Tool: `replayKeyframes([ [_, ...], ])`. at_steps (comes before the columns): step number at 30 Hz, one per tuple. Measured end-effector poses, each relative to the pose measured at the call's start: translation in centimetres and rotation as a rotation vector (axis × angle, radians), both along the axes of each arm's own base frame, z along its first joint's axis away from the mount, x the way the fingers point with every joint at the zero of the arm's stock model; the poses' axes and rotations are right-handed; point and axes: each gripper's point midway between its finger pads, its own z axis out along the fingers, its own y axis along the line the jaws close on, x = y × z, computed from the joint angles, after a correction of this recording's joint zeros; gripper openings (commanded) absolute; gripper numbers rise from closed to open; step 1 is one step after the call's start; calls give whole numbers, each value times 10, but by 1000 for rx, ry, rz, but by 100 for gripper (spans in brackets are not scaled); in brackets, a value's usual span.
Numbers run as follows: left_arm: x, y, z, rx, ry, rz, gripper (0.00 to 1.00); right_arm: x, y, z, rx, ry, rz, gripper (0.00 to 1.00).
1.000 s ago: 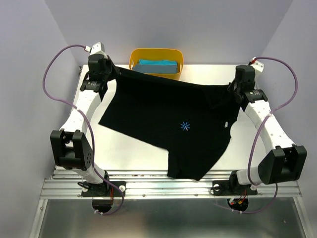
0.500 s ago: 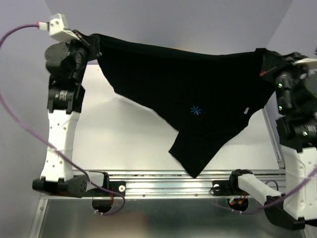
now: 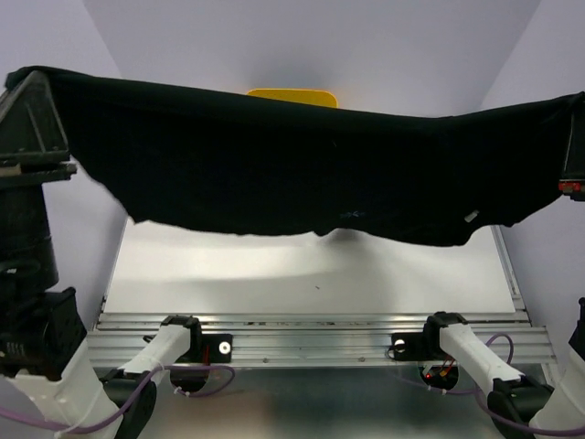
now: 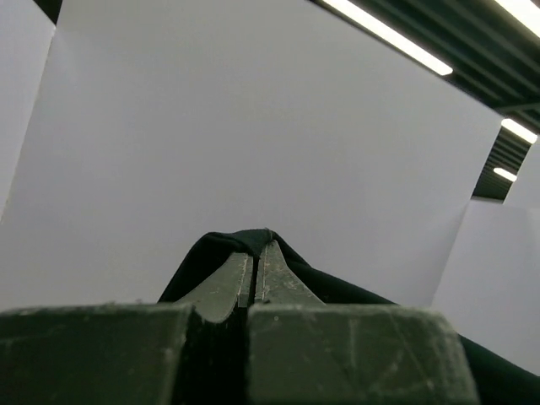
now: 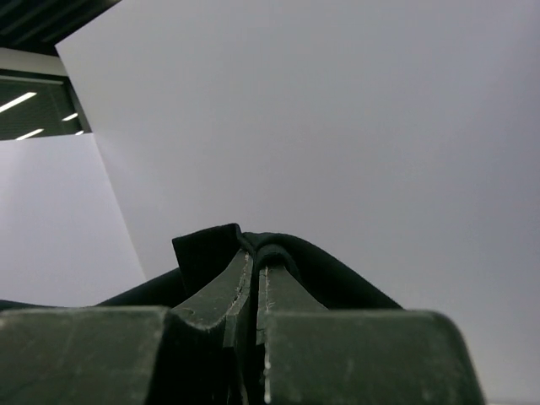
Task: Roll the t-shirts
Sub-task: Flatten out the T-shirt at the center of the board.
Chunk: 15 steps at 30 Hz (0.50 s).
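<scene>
Garment, black t-shirt (image 3: 302,174): held up off the table (image 3: 311,270), stretched in a wide band from the left edge of the overhead view to the right edge, sagging a little in the middle. Its ends merge with the dark arm housings at both sides, so we cannot trace sleeves or collar. A small pale tag (image 3: 471,217) shows near its lower edge on the right.

Left gripper (image 4: 256,253): fingers pressed together with only a hairline between them, a fold of the black cloth pinched at the tips and falling away behind them.

Right gripper (image 5: 253,257): likewise closed tight on a bunched fold of the same cloth.

From overhead we can make out the left pair of fingers, cloth draped over their tips; the right pair we cannot make out.

Yellow tub (image 3: 292,94): only a strip of its rim shows above the shirt; what it holds is hidden.

Table: near part visible below the cloth, far part screened by it.
</scene>
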Motion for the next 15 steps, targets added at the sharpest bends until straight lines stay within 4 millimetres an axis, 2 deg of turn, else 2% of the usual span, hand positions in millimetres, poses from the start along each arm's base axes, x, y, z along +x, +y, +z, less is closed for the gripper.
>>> replayKeyframes([
  [3,-24,4,13,-10,-53,5,0,-6,4,3,-9,-10,26,1],
  [5,-30,5,17,-15,-64,9,0,-10,6,5,-10,-19,39,1],
  [9,-27,9,13,-21,-42,33,0,-18,6,6,-2,-32,47,1],
  [15,-8,12,1,-21,8,62,0,-23,2,9,25,-43,37,1],
])
